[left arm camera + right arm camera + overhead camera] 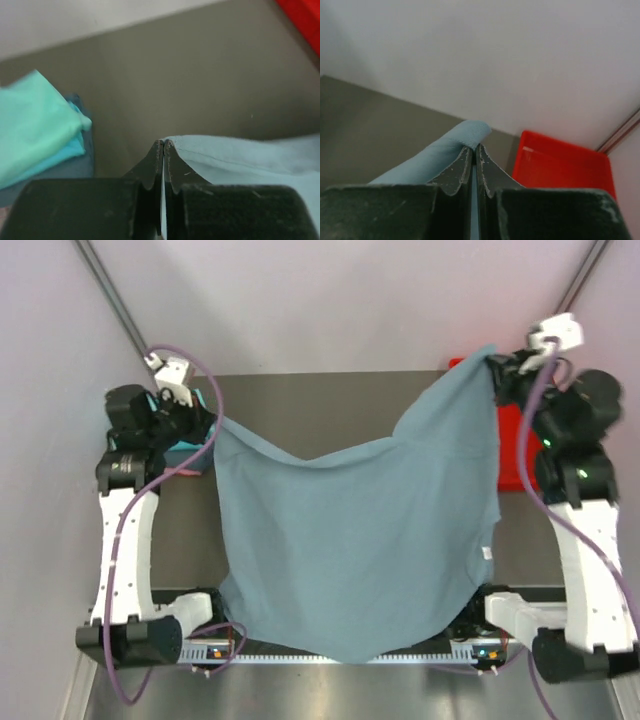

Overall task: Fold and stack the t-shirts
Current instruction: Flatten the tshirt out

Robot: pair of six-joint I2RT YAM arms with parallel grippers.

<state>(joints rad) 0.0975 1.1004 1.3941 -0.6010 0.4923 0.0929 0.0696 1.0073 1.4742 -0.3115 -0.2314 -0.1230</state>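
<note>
Left gripper (203, 424): one; jaws pressed together on a corner of the grey-blue t-shirt (350, 540). In its wrist view the cloth edge (250, 155) runs off toward 3 o'clock from the closed tips (163, 142).
Right gripper (497, 365): one; jaws pinched on the opposite corner. In its wrist view a rolled fold of cloth (440, 152) bulges at 10 o'clock of the tips (474, 146).
Grey-blue t-shirt: one, hung as a sheet between the two grippers. In the top view its corners sit at 9 and 2 o'clock and its upper edge sags in a V at the middle. Its lower hem reaches 6 o'clock, between the two arm bases.
White label (487, 553): one, small, on the shirt's edge at 4 o'clock.
Folded pile (35, 120): one, at 9 o'clock on the table (330, 410), just beside the left gripper. Bright teal cloth lies on top and blue cloth (75, 167) beneath. How many garments it holds cannot be told.
Red tray (510, 450): one, at 3 o'clock of the table, partly behind the right arm and the raised shirt. It also shows in the left wrist view (302, 20) and the right wrist view (560, 165).
Arms: two, white, one on each side of the shirt.
</note>
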